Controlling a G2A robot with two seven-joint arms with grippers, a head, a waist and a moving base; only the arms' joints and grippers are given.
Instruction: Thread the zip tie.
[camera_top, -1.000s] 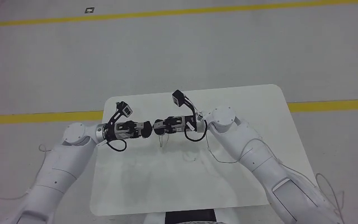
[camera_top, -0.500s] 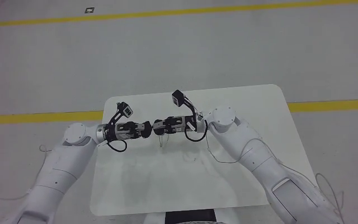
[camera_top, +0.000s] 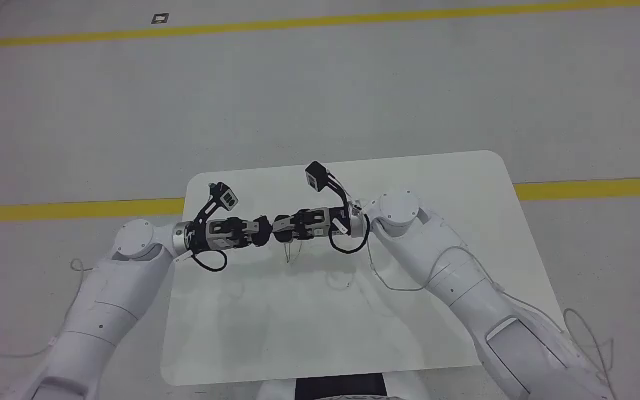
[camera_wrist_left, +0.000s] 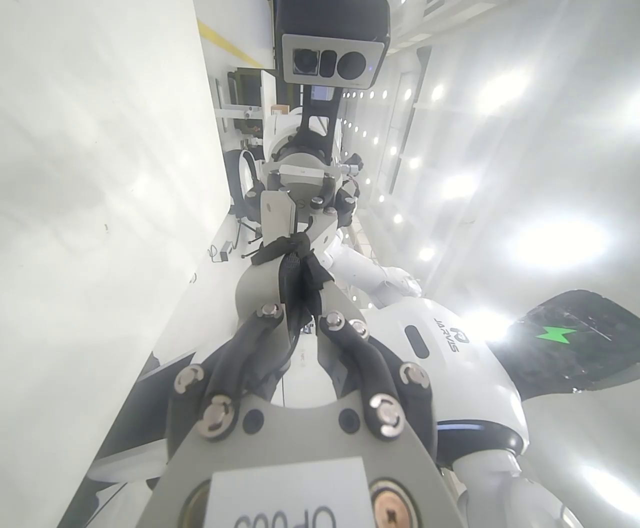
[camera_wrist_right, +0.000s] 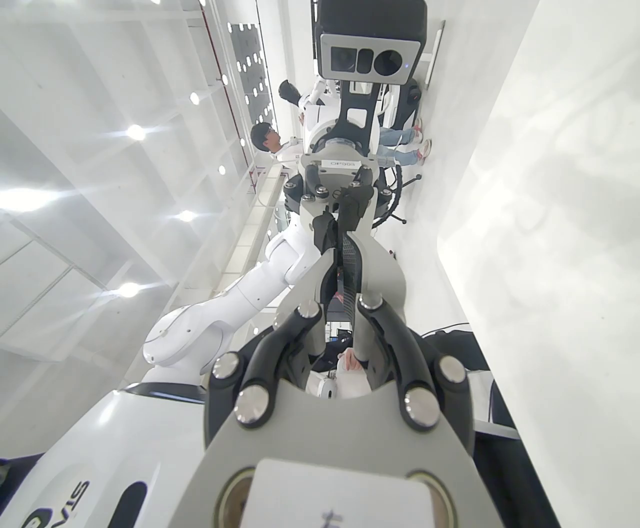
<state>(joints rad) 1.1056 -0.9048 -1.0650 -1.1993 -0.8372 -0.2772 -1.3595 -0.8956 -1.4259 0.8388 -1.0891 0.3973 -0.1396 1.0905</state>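
Two hands are facing each other tip to tip above the back left part of the bench (camera_top: 430, 320), the left hand (camera_top: 262, 229) and the right hand (camera_top: 283, 226) lying along one line across it. Both are clenching tight, seemingly each on one end of the zip tie (camera_top: 289, 256). Threading is depending on that shared axis. Neither hand is sitting nearer, and whether the tail is entering the head is too small to tell.
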